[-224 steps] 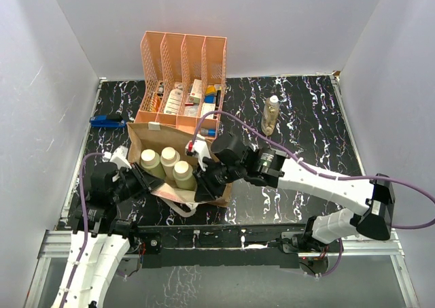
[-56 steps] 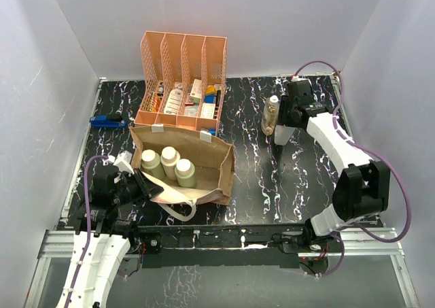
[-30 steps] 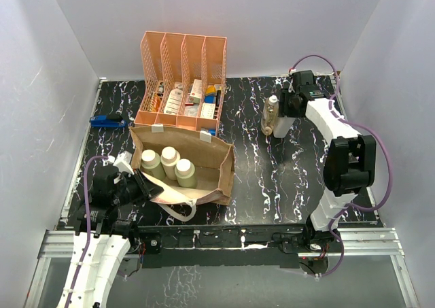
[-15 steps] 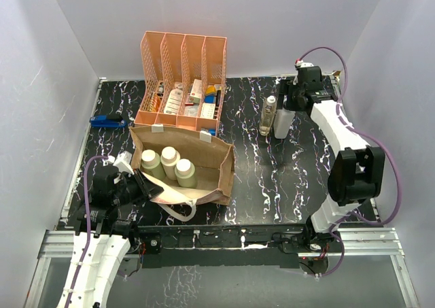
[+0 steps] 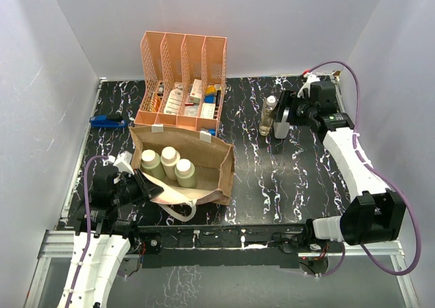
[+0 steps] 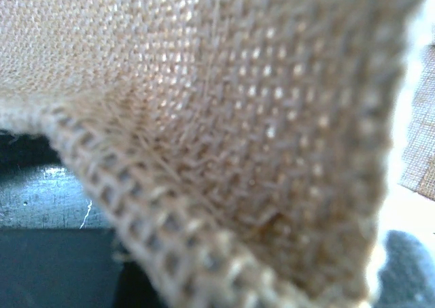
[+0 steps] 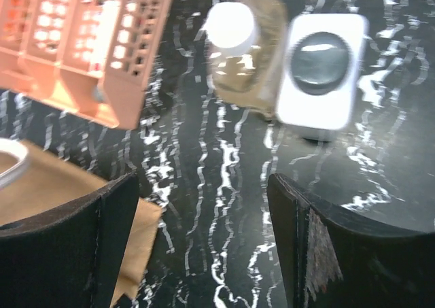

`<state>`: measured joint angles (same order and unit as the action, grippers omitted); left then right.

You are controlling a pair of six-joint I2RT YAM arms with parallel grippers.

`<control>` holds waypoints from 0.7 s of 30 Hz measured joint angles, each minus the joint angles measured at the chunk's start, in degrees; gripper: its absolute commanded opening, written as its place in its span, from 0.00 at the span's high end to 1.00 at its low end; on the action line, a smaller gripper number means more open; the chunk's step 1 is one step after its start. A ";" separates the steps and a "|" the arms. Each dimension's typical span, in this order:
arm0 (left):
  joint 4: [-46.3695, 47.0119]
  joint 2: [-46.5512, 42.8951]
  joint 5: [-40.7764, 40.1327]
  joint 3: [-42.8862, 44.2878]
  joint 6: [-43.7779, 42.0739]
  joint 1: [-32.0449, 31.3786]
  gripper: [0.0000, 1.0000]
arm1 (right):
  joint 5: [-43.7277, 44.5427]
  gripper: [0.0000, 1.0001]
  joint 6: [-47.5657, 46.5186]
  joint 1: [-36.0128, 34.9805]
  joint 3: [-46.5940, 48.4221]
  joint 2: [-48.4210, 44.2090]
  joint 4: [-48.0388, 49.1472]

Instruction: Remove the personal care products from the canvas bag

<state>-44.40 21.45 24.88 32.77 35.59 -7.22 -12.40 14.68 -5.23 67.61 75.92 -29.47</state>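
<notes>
The tan canvas bag (image 5: 212, 164) stands open at the front left of the table. Three olive-green bottles with cream caps (image 5: 168, 159) stand inside it. My left gripper (image 5: 144, 186) is shut on the bag's near left rim, and woven canvas (image 6: 224, 117) fills the left wrist view. At the back right, a clear bottle with a white cap (image 5: 269, 113) (image 7: 239, 44) stands upright on the table. A white squarish bottle with a dark cap (image 5: 282, 120) (image 7: 319, 70) touches its right side. My right gripper (image 5: 294, 112) (image 7: 204, 243) hovers open just right of them, holding nothing.
An orange slotted file rack (image 5: 182, 63) (image 7: 88, 43) with small boxes stands behind the bag. A blue object (image 5: 107, 122) lies at the far left. White walls close in on three sides.
My right gripper has opened, let go of the white squarish bottle beside the clear one, and drawn back to the right. The left gripper and the bag have not moved.
</notes>
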 measured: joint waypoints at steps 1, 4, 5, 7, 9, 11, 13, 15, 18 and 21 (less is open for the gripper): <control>0.00 -0.02 0.04 0.00 -0.07 0.00 1.00 | -2.91 0.22 0.46 -0.09 0.22 -0.37 -0.15; 0.00 -0.02 0.07 0.00 -0.09 0.00 1.00 | -7.93 0.19 1.18 -1.20 1.46 -0.55 -0.70; -0.02 -0.02 0.07 0.00 -0.11 0.00 1.00 | -9.05 0.18 1.51 -2.03 2.16 -0.61 -0.94; -0.02 0.00 0.04 0.00 -0.09 0.00 1.00 | -10.49 0.16 1.95 -4.42 4.04 -0.83 -1.70; -0.02 0.00 0.04 0.00 -0.09 0.00 1.00 | -11.10 0.14 2.19 -8.57 7.06 -1.01 -2.49; 0.00 0.00 0.04 0.00 -0.07 0.00 1.00 | -11.34 0.12 2.21 -13.51 9.94 -1.09 -2.47; 0.00 0.00 0.04 0.00 -0.07 0.00 1.00 | -10.82 0.12 2.12 -19.89 12.94 -1.09 -2.32; 0.00 0.00 0.04 0.00 -0.07 0.00 1.00 | -10.14 0.11 2.03 -26.10 15.37 -0.96 -2.19; 0.02 0.00 0.20 -0.02 -0.11 0.00 1.00 | -8.74 0.09 1.92 -33.94 18.69 0.26 -1.99; 0.04 0.04 0.46 -0.04 -0.46 0.00 1.00 | -6.23 0.08 1.81 -41.31 21.59 3.17 -1.60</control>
<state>-44.36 21.50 25.34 32.73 35.14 -7.22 -18.63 16.49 -46.54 89.21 79.09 -31.07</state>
